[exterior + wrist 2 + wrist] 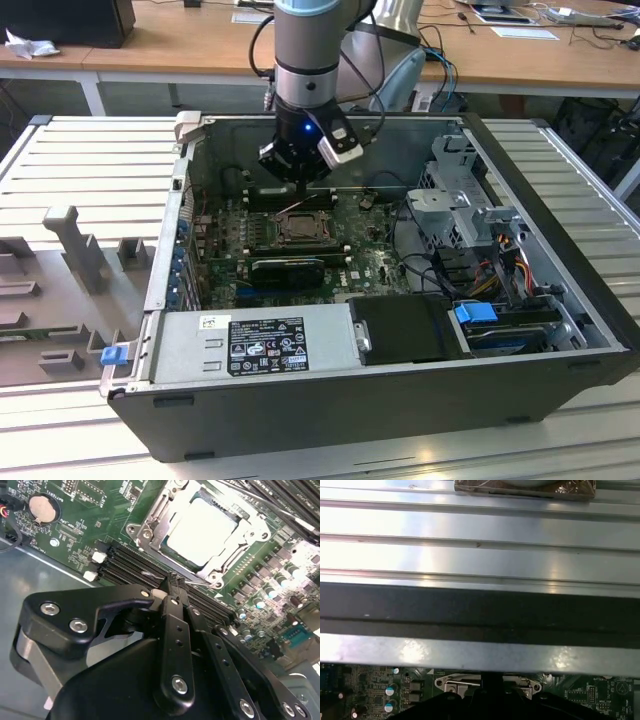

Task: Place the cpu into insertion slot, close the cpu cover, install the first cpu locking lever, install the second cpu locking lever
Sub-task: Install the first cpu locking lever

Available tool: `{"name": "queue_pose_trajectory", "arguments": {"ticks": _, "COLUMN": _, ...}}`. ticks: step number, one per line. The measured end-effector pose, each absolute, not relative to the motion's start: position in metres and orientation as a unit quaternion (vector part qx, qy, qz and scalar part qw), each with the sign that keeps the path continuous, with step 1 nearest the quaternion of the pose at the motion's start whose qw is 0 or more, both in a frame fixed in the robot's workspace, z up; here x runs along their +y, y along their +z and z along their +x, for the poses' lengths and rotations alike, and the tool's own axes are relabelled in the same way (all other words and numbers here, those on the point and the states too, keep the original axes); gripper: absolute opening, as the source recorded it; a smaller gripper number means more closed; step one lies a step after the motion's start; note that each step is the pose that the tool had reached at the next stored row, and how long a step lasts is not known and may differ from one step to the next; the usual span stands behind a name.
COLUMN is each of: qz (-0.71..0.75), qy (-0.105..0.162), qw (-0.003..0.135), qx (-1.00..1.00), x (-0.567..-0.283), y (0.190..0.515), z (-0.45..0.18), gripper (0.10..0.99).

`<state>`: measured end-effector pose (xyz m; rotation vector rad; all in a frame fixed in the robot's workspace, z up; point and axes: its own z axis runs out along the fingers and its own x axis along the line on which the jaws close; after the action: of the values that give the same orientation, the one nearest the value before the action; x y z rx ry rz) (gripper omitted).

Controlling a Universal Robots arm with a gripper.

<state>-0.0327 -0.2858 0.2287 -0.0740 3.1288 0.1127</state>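
A long wooden bench (150,45) runs along the back of the room, and in front of it an open computer case (380,400) lies on a ribbed metal table (90,160), its green motherboard (375,262) facing up.

The arm has its gripper (298,182) down inside the case, at about twelve o'clock from the insertion slot (298,228) in the exterior view. In the second wrist view the gripper's black fingers (176,605) stand pressed together into one narrow tip, with nothing visibly between them. That tip sits right at a thin wire lever (150,575) running along the socket's edge beside the long black memory slots (125,565).

The cpu (200,530) lies flat in the socket, a pale silvery square glaring under the light. The cpu cover (150,527), a dull metal frame with screws at its corners, looks to be down around it, the chip showing through its window.

So I'd judge the first two steps done and a locking lever at the gripper's tip. Which of the two levers this is I can't tell. Latching it would call for a steady push that keeps the thin wire from slipping off the tip.
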Motion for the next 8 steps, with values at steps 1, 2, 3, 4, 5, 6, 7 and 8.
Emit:
{"name": "queue_pose_trajectory", "arguments": {"ticks": 1, "qz": -0.026, "qy": 0.036, "qw": 0.005, "qx": 0.999, "x": -0.2850, "y": 0.2271, "z": -0.0319, "gripper": 0.106}}
{"name": "queue_pose_trajectory", "arguments": {"ticks": 2, "qz": -0.028, "qy": 0.036, "qw": 0.005, "qx": 0.999, "x": -0.2846, "y": 0.2264, "z": -0.0313, "gripper": 0.106}}
{"name": "queue_pose_trajectory", "arguments": {"ticks": 3, "qz": -0.030, "qy": 0.036, "qw": 0.005, "qx": 0.999, "x": -0.2843, "y": 0.2258, "z": -0.0307, "gripper": 0.106}}
{"name": "queue_pose_trajectory", "arguments": {"ticks": 4, "qz": -0.032, "qy": 0.036, "qw": 0.005, "qx": 0.999, "x": -0.2839, "y": 0.2249, "z": -0.0296, "gripper": 0.106}}
{"name": "queue_pose_trajectory", "arguments": {"ticks": 5, "qz": -0.033, "qy": 0.036, "qw": 0.005, "qx": 0.999, "x": -0.2836, "y": 0.2242, "z": -0.0290, "gripper": 0.106}}
{"name": "queue_pose_trajectory", "arguments": {"ticks": 6, "qz": -0.034, "qy": 0.036, "qw": 0.005, "qx": 0.999, "x": -0.2832, "y": 0.2231, "z": -0.0278, "gripper": 0.106}}
{"name": "queue_pose_trajectory", "arguments": {"ticks": 7, "qz": -0.036, "qy": 0.036, "qw": 0.005, "qx": 0.999, "x": -0.2828, "y": 0.2221, "z": -0.0271, "gripper": 0.106}}
{"name": "queue_pose_trajectory", "arguments": {"ticks": 8, "qz": -0.037, "qy": 0.036, "qw": 0.004, "qx": 0.999, "x": -0.2825, "y": 0.2214, "z": -0.0265, "gripper": 0.106}}
